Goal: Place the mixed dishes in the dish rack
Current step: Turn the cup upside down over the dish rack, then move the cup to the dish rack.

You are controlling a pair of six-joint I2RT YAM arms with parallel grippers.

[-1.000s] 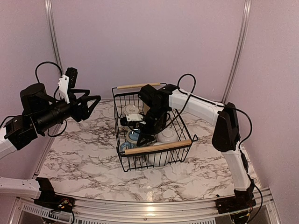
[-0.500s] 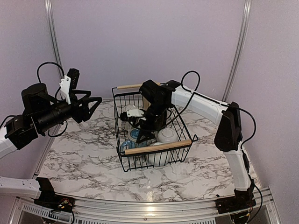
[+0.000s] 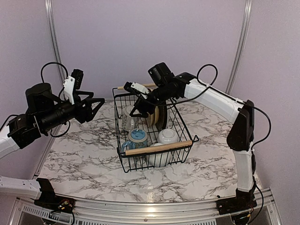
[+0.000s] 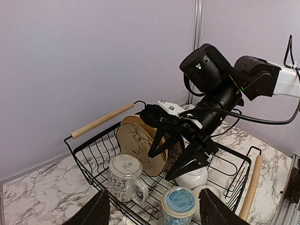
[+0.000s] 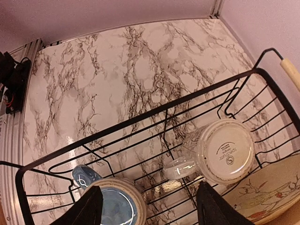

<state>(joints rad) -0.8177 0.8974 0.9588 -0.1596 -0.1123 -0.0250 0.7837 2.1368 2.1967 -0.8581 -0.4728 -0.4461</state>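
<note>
The dish rack [image 3: 158, 147], a black wire basket with wooden handles, stands mid-table. Inside it are an upturned white patterned mug [image 3: 130, 117] [image 4: 124, 176] [image 5: 225, 150], an upturned blue-bottomed mug [image 3: 138, 137] [image 4: 180, 206] [image 5: 115, 206], a white bowl [image 3: 168, 136] [image 4: 194, 177], and a tan plate [image 4: 140, 143] [image 5: 267, 194] on edge against a dark plate [image 3: 162, 117]. My right gripper [image 3: 137, 111] [image 4: 161, 165] [image 5: 150, 211] hangs open and empty above the rack's back half. Left of the rack, my left gripper [image 3: 96, 110] [image 4: 154, 215] hovers open and empty, pointing at it.
The marble table [image 3: 79, 154] stretches left of and in front of the rack. Purple walls [image 3: 140, 42] close the back and sides. An aluminium rail [image 5: 11, 140] with cables runs along the near edge. The right arm's cable [image 3: 206, 70] loops above its forearm.
My right gripper has risen out of the rack toward its back, leaving the white mug standing upturned inside. The left arm has barely shifted.
</note>
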